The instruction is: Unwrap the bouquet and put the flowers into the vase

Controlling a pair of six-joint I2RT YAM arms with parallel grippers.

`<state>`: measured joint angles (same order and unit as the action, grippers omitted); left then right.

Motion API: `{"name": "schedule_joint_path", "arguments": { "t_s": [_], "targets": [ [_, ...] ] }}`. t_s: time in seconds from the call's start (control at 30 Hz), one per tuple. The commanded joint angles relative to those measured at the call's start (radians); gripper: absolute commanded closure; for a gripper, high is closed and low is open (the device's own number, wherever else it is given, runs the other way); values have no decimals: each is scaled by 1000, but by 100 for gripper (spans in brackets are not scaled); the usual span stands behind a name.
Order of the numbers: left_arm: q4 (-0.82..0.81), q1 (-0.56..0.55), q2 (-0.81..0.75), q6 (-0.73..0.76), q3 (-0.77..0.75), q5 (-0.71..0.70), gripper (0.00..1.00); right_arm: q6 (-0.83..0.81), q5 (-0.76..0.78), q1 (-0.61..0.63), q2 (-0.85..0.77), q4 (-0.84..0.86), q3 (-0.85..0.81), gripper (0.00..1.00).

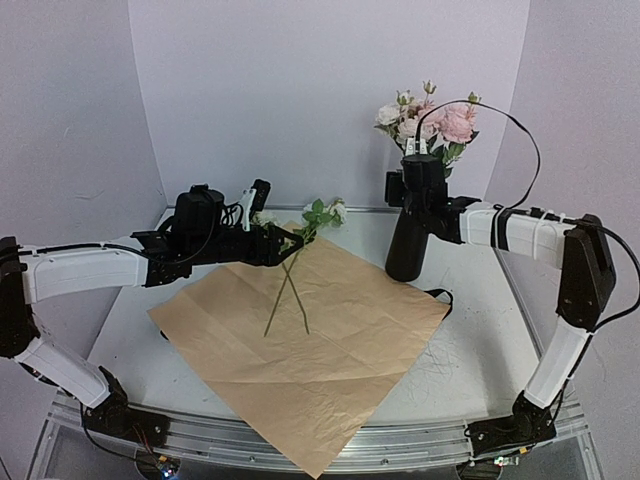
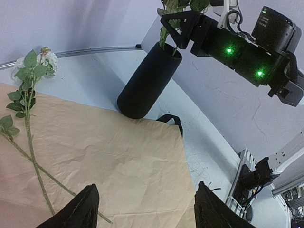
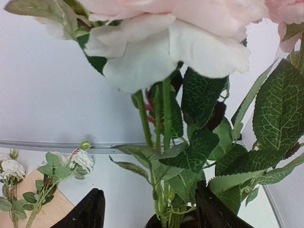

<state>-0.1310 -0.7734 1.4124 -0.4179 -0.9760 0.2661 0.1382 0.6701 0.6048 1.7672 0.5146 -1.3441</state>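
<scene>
Both released: left hand [image 2: 142, 209] low over paper [image 1: 330, 330], right hand [image 3: 147, 211] straddling stems [image 3: 165, 114] atop vase [image 1: 408, 250].

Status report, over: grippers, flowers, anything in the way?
Left gripper open over paper. Right gripper open above vase, bunch standing in it. Two flowers lying on paper. Nothing in the way.

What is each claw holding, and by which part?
Nothing is held. The left claw hangs open above the tan paper sheet; the right claw stands open around the green flower stems in the tall black vase.
</scene>
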Motion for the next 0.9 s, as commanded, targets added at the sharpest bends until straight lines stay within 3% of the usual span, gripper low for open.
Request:
{"name": "schedule_joint_path", "arguments": {
  "t_s": [0.0,0.17,0.27,0.37,0.43,0.6,0.73,0.87],
  "targets": [
    [-16,-3,-3,11,-39,0,30,60,-90,-3,-116,-56,12,22],
    [16,-1,26,-19,-55,-65,28,147,-201,-2,-186,-154,49,2],
    [58,8,57,-38,-72,-122,22,197,-300,-2,-236,-196,85,2],
    [81,14,70,-63,-73,-185,4,244,-420,-2,-286,-219,129,2],
    [111,22,85,-84,-77,-239,0,268,-494,0,-306,-235,150,2],
    [233,46,198,-79,-163,-246,1,304,-581,44,-325,-274,193,2],
    [276,46,291,-54,-228,-231,15,325,-605,117,-325,-275,216,2],
    [319,48,386,-38,-293,-301,26,353,-608,201,-303,-278,217,2]
  ]
}}
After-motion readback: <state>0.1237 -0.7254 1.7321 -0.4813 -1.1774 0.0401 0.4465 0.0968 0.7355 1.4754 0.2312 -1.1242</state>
